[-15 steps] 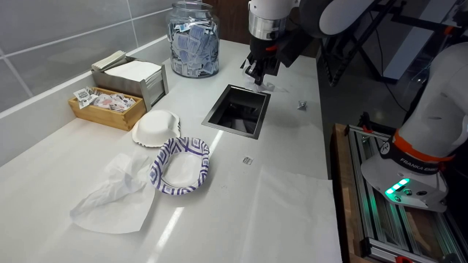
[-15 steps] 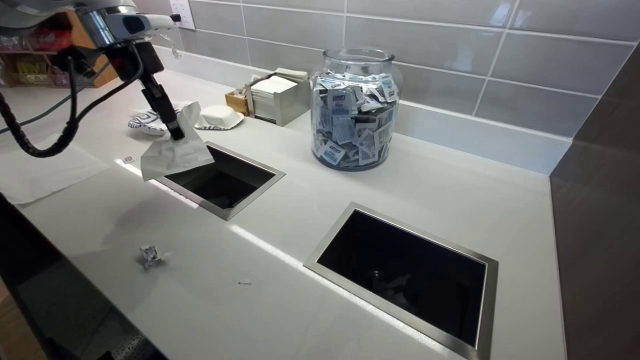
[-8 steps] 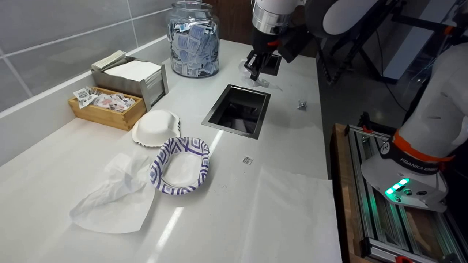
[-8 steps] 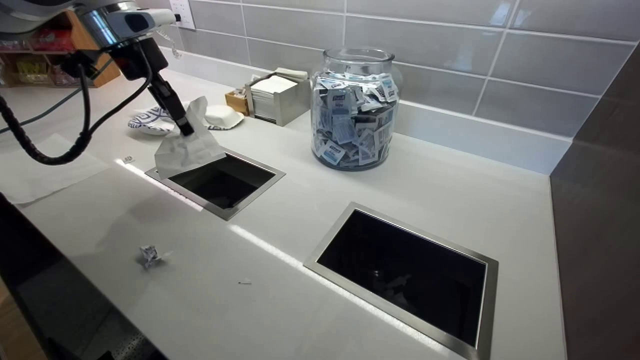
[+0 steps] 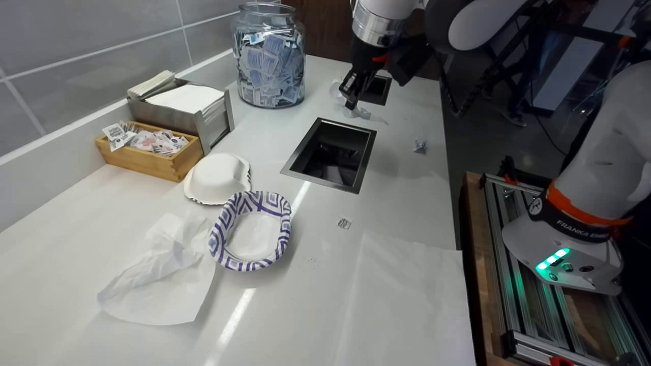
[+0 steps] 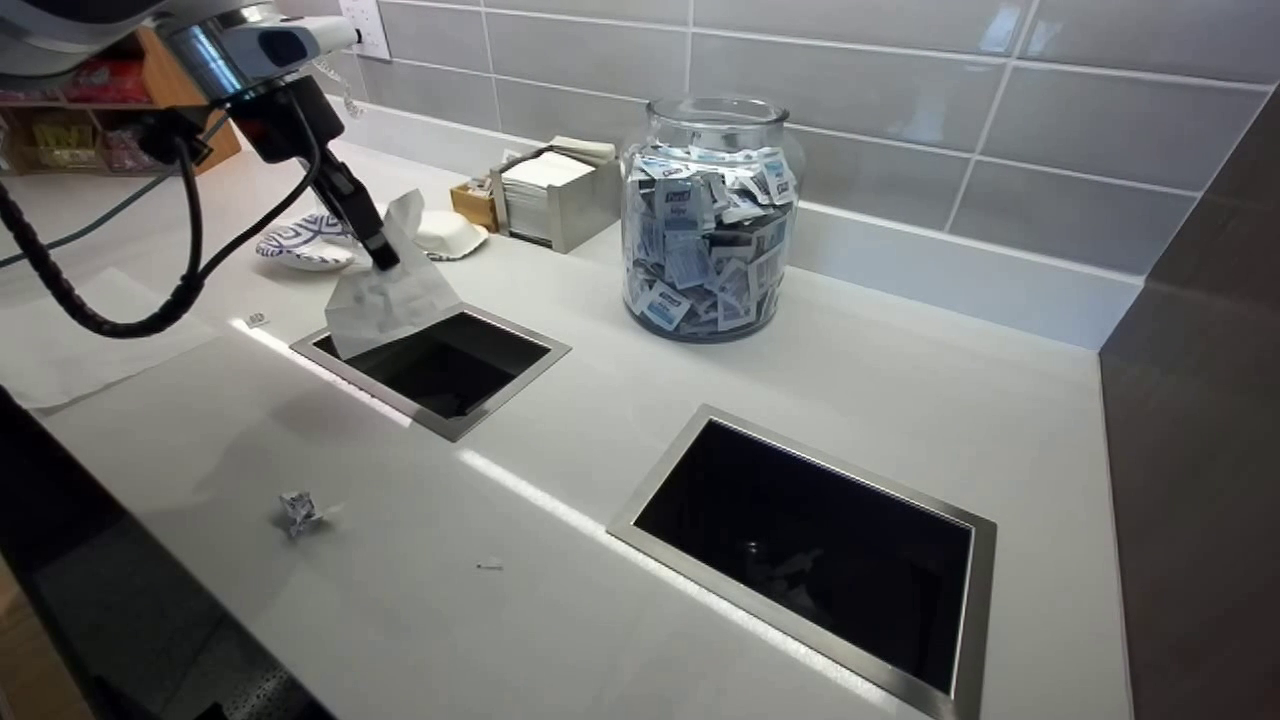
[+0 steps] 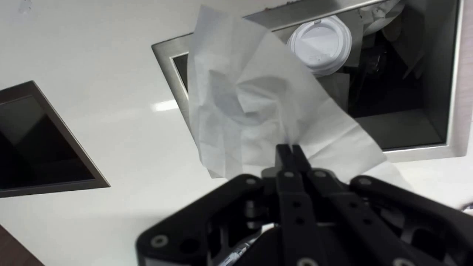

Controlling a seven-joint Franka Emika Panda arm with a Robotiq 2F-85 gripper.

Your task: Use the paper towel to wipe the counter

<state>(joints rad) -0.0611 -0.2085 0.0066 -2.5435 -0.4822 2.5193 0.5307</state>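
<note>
White and thin, the paper towel (image 7: 262, 114) sits pinched in your gripper (image 7: 291, 148), its fingertips pressed together on a fold of the sheet. It hangs over one end of a steel-rimmed bin (image 6: 510, 389) sunk in the counter (image 6: 560, 630); you cannot tell from these views whether its lowest corner brushes the rim. In an exterior view you see a flap (image 6: 404, 220) standing up beside the fingers and most of the sheet spreading below them, so you hold it inside the sheet, not by a tip. Expect it to weigh next to nothing and to bend at the lightest touch, with only its creases lending some stiffness. Loose corners will likely tuck under or trail as you press, and the paper may tear on the metal edge or on any damp patch. This hold seems good for wiping; if you regrip, gather the middle into a thicker wad, so you have padding beneath the fingertips. Press gently, drag rather than push, and steer the slack paper clear of the bin.
</note>
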